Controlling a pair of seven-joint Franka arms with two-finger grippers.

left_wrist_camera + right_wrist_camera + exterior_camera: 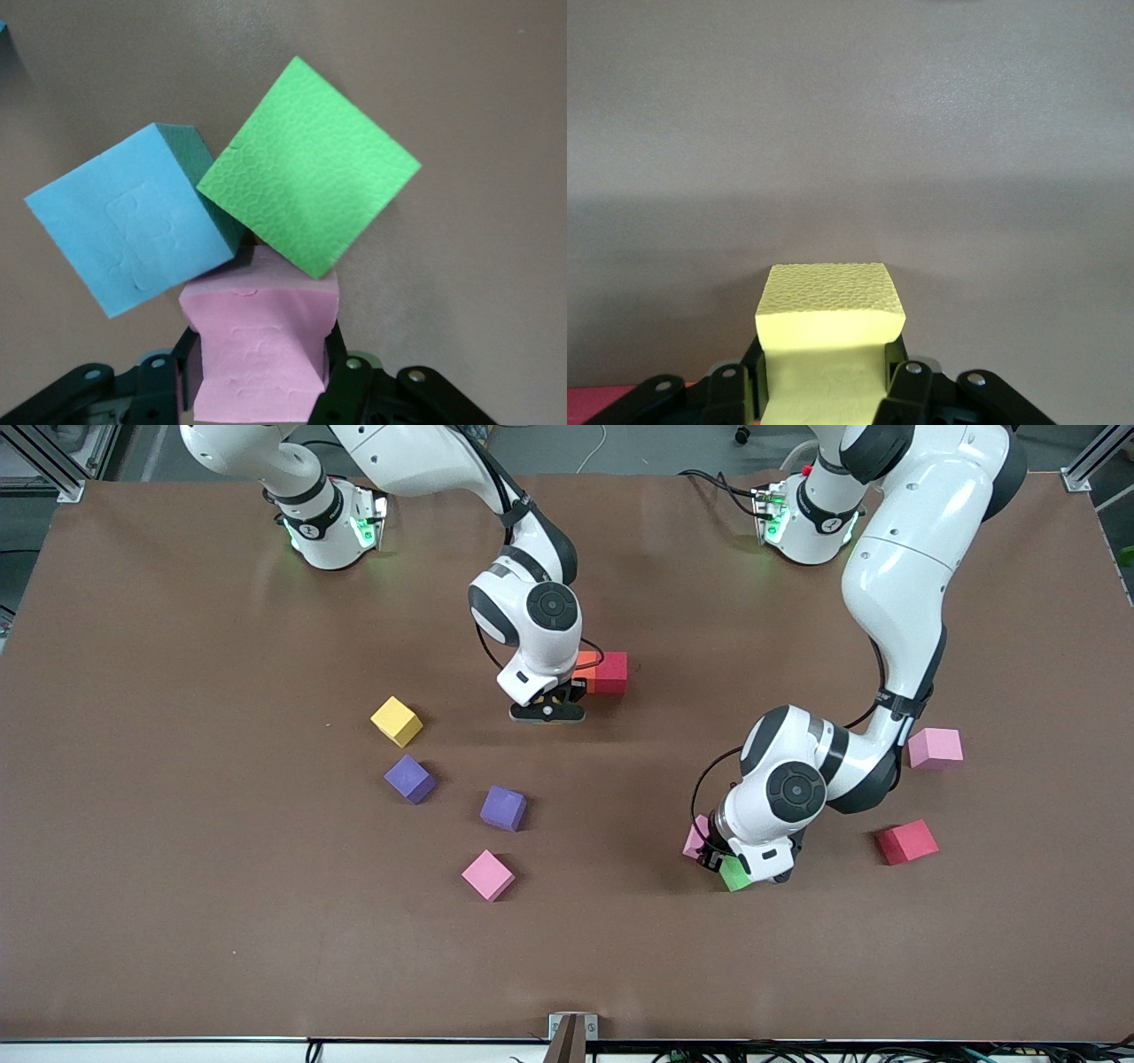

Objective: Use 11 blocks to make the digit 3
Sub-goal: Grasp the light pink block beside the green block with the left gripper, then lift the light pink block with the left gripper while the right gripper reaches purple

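Front view shows only an orange block (586,662) and a red block (611,672) touching mid-table; the digit 3 is barely begun. Beside them, the right gripper (548,710) clamps a yellow block (829,341). The left gripper (722,859) clamps a pink block (260,345) beside a green block (734,873). Other blocks lie scattered.

Both arms reach down, wrists bent low; left gripper (257,390) and right gripper (824,390) each clamped on a block.
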